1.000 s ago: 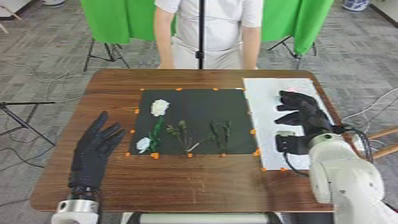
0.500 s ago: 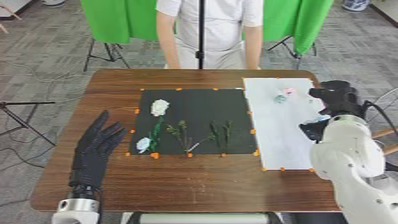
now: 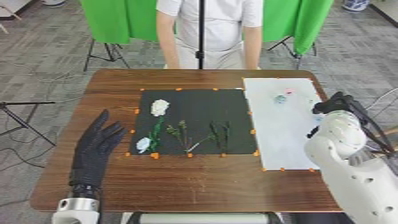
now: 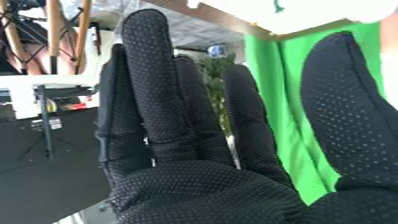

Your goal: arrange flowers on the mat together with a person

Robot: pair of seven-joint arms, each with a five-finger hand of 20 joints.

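Head view: a dark mat lies on the brown table at the centre of the frame. On it, a white flower sits at the mat's upper left, with a green stem running below it. A pale flower sits at the mat's lower left, beside that stem. A leafy sprig stands out at the lower middle of the mat, and thin green stalks lie to the right of it, roughly upright in the frame. Small orange pieces line the mat's edges.

A white sheet lies at the right of the frame, just beside the mat. Near its upper end are a small pink flower and, just below and left of that, a small pale blue flower.

Left hand: at the left of the frame, above the table's left part, pointing up the frame. Fingers extended and apart. Contact with the table cannot be told.

Right hand: at the right of the frame, by the table's right edge, beside the upper half of the sheet. The right wrist view finds its fingers straight, with gaps between some of them, and the thumb well apart from them. Beyond the hand hangs green cloth.
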